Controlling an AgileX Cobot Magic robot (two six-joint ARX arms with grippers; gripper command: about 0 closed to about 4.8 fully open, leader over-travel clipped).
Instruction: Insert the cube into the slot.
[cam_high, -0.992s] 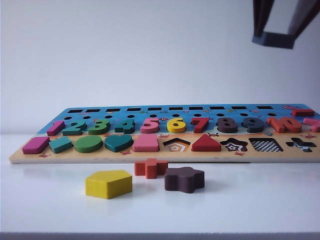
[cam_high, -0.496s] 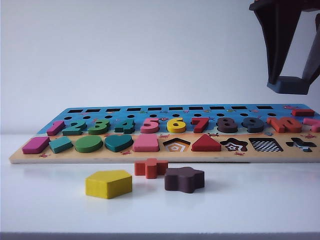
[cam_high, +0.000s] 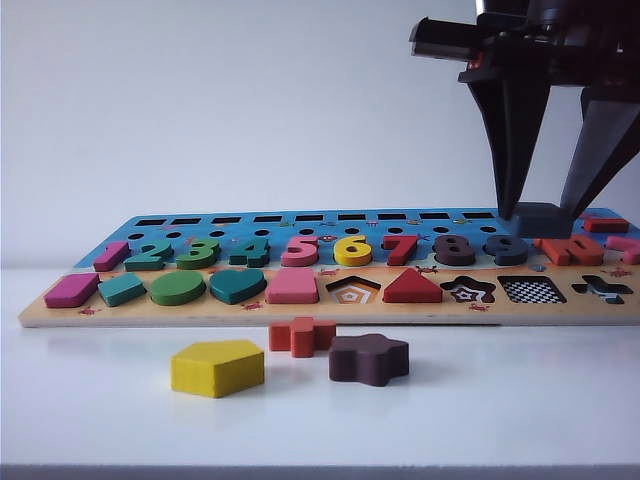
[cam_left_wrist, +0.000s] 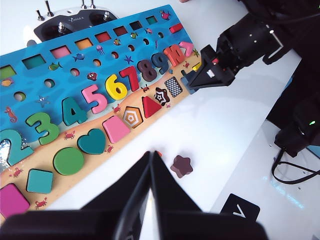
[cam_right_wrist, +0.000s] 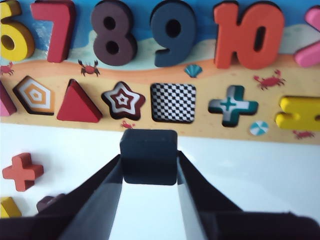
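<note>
My right gripper (cam_high: 542, 214) points down over the right part of the puzzle board (cam_high: 300, 312), shut on the cube (cam_high: 540, 221), a flat dark navy block. It hangs higher than and a little in front of the slot (cam_high: 532, 290), the square checkerboard cut-out. In the right wrist view the cube (cam_right_wrist: 148, 150) sits between the fingertips of the right gripper (cam_right_wrist: 149, 163), just short of the slot (cam_right_wrist: 173, 102) and a little to one side. My left gripper (cam_left_wrist: 151, 155) is shut on nothing, hovering over the white table near the board's front edge.
On the table in front of the board lie a yellow pentagon (cam_high: 217, 367), a red plus (cam_high: 301, 336) and a brown star (cam_high: 369, 359). The star cut-out (cam_right_wrist: 123, 101) and cross cut-out (cam_right_wrist: 229, 104) flank the slot. A remote controller (cam_left_wrist: 75, 22) lies behind the board.
My right gripper has come down from the top of the exterior view with the cube, ending low over the board's right part. The left arm has stayed still.
</note>
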